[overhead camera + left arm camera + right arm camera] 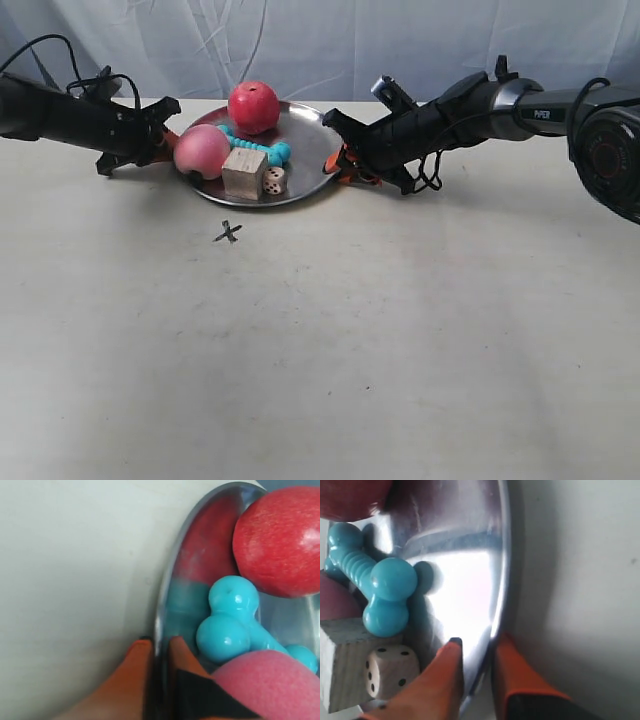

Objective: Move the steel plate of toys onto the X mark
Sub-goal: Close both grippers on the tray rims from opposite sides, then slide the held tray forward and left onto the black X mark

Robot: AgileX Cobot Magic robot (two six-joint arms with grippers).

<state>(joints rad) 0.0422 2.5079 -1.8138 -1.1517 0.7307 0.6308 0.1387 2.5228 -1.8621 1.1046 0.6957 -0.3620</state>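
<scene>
Rims of the round shiny steel plate sat pinched in my left claw and my right claw, at opposite sides, the plate carrying red ball, pink ball, turquoise ridged bone, plain wooden cube and pale dotted die on the pale tabletop, near the small dark X mark but not over it.

The left arm and the right arm blocked both sides of the steel plate. The toys filled most of it. In front, the desk was bare up to the X mark and far past it, with lots of room to pass.
</scene>
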